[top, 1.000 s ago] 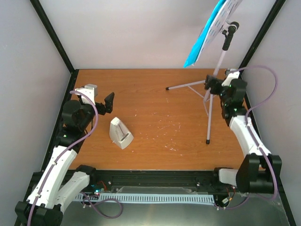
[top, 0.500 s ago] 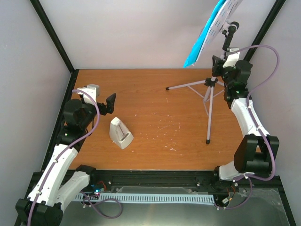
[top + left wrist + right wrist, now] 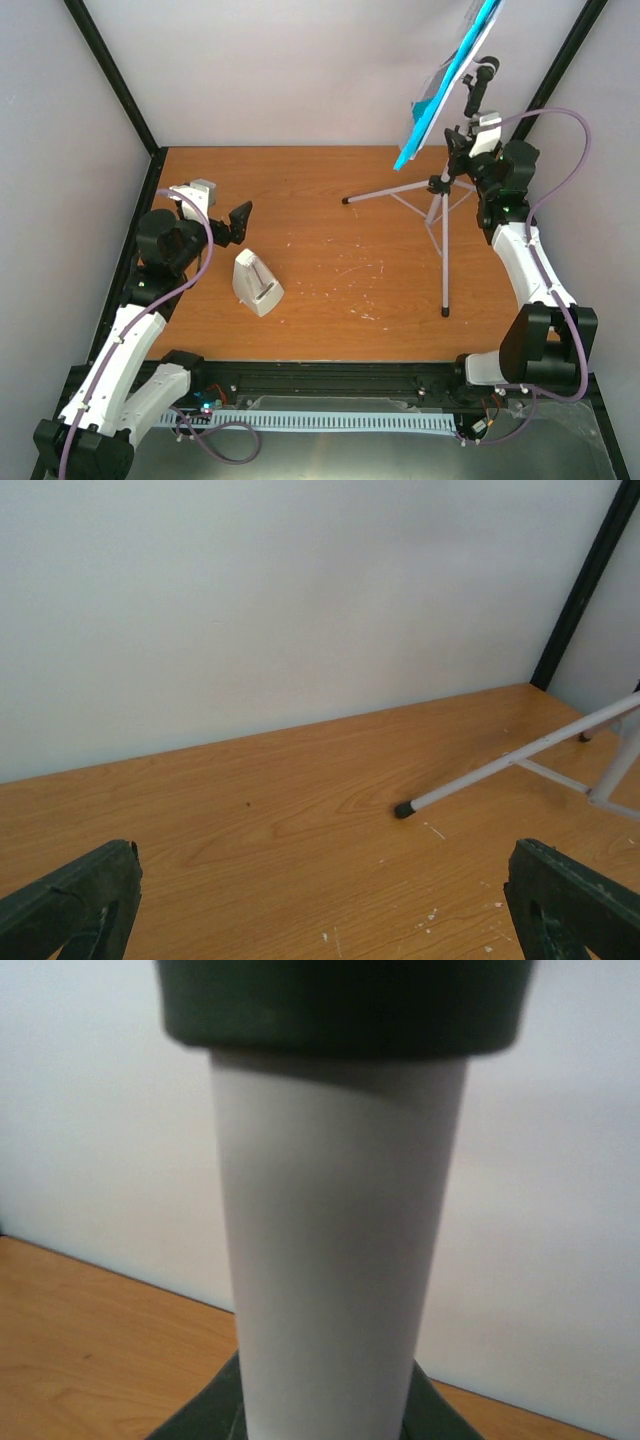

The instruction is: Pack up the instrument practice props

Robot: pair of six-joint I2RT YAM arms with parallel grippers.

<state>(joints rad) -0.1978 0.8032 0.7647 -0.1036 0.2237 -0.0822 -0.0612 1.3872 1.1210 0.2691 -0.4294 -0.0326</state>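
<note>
The left arm rises along the left edge of the desk (image 3: 330,300), wrist bent inward, its claw (image 3: 238,221) spread wide high above the surface. The right arm stretches up toward the far right corner, its claw (image 3: 456,150) pinched narrow around the pole of the music stand (image 3: 335,1240).

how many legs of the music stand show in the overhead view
2: one leg reaches left across the table, another leg runs toward the near edge; a third may be hidden behind the right arm.

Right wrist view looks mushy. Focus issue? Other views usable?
Right wrist: stand pole fills the frame, too close, blurred. Left wrist: table grain and stand leg tip sharp, own fingers cropped at bottom corners. Top: even light, no hard shadows, sheet music cropped at the top edge.
</note>
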